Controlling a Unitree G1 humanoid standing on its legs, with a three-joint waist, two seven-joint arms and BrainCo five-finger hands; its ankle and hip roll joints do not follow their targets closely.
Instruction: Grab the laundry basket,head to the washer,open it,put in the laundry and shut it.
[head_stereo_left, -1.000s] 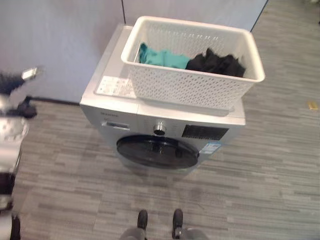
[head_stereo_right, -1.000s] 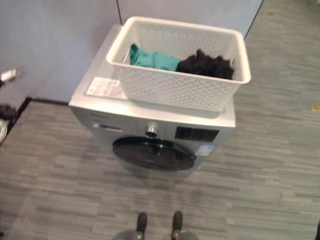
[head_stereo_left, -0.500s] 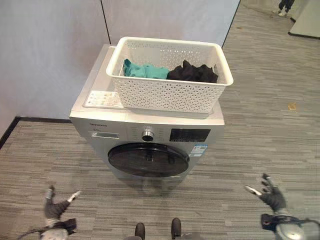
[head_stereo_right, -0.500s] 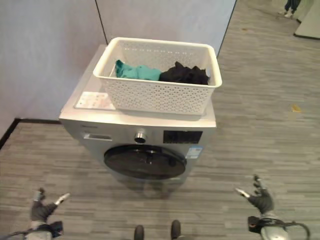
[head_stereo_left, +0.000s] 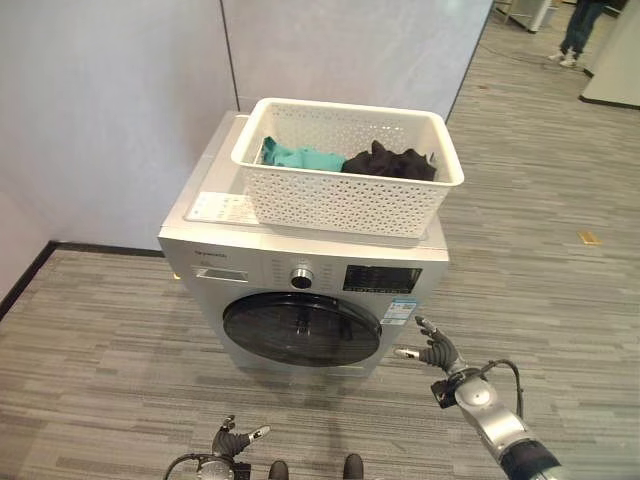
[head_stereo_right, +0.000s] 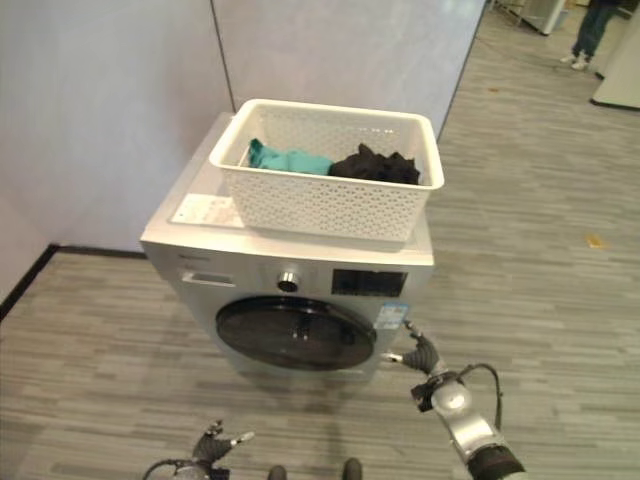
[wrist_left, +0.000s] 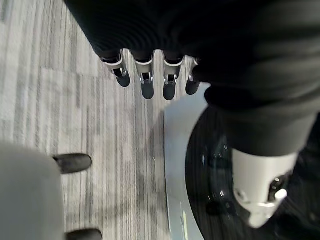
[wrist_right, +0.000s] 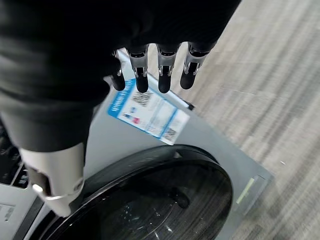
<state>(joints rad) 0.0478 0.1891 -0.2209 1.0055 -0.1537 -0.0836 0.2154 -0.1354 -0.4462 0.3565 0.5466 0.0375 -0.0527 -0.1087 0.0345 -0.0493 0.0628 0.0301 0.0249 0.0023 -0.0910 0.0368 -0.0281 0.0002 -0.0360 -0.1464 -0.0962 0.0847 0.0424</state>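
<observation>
Grey plank floor, pale wall

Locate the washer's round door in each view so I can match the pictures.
Left eye view: door low on the washer front, centre.
Right eye view: door same place, slightly left of centre.
Left wrist view: door dark glass past the left hand.
Right wrist view: door beyond the right hand.
Shared landmark: blue label beside the door.

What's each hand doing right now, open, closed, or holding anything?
Left hand: open, fingers relaxed, holding nothing, low in front of the washer.
Right hand: open, fingers spread, empty, near the washer door.
</observation>
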